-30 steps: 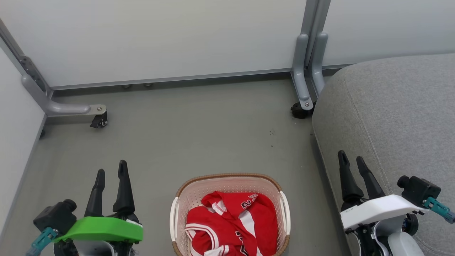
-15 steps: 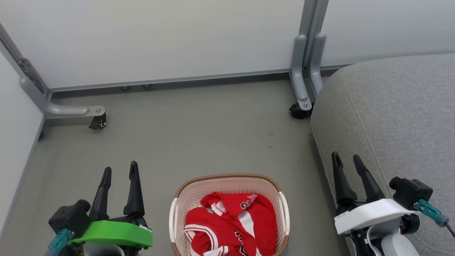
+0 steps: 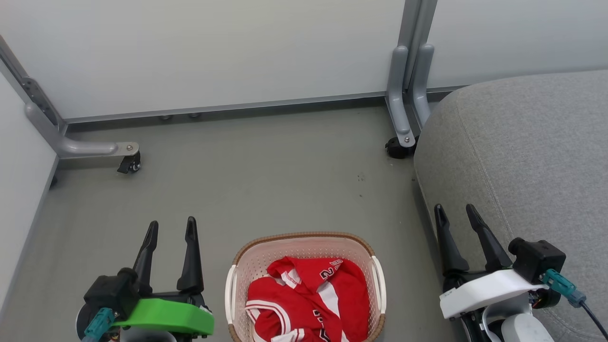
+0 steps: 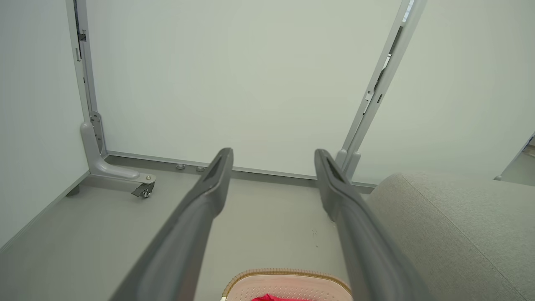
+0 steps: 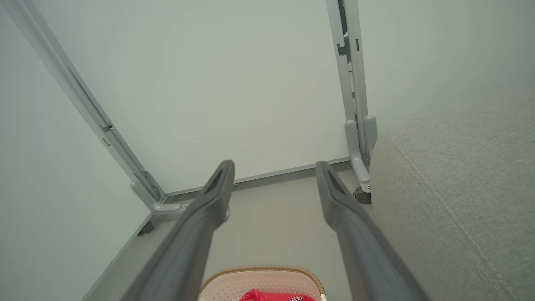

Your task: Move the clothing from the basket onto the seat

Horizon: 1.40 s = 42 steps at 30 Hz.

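Head view: grasp not yet begun, jersey (image 3: pixel 308 304) crumpled in basket (image 3: pixel 304 235) at bottom centre, left gripper (image 3: pixel 172 222) and right gripper (image 3: pixel 454 208) flanking it, fingers apart and empty; next move likely dips inside the rim, then lifts over the rounded edge of the seat (image 3: pixel 522 156) at right, floor (image 3: pixel 266 180) at centre leaving swing room.

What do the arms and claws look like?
Both have two long dark tapered fingers. The left claw has a bright green wrist cover, the right claw a white wrist cover. Each carries a black camera block with a teal plug.
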### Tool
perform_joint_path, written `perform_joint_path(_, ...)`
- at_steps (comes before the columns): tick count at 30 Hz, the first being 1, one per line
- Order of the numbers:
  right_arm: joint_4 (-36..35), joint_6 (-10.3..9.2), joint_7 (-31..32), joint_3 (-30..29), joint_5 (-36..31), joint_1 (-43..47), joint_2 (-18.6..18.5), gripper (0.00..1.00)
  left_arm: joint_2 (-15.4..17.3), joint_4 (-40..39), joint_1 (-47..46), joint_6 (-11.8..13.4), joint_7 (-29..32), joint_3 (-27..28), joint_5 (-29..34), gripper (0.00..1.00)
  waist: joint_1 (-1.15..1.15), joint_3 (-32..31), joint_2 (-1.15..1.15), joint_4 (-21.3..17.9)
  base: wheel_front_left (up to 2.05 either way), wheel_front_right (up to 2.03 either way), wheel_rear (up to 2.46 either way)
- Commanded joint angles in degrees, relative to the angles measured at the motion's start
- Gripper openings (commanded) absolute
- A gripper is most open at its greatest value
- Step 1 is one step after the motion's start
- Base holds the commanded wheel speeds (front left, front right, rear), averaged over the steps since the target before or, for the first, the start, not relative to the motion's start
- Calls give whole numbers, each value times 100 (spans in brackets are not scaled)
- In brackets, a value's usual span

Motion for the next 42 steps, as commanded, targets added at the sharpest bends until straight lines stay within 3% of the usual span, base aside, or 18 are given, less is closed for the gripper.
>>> perform_joint_path(1, -55, 3, -61, 20, -143, 59, -33, 100, 37, -2, 48, -33, -51, -27, 158, 100, 0, -1, 0, -2, 0, 0, 0)
perform_joint_path(11, -39, 3, -173, 100, -616, 118, -36, 100, 40, 70, 83, -23, -162, -127, 541, 100, 0, -22, 0, -3, 0, 0, 0)
perform_joint_path(29, -46, 3, -361, 166, -1296, 203, -40, 100, 44, 208, 90, 35, -358, -125, 702, 100, 0, 5, 0, 29, 0, 0, 0)
perform_joint_path(42, -2, 3, -352, 148, -1293, 191, -39, 100, 43, 210, 81, -16, -341, -101, 684, 100, 0, 35, 0, 24, 0, 0, 0)
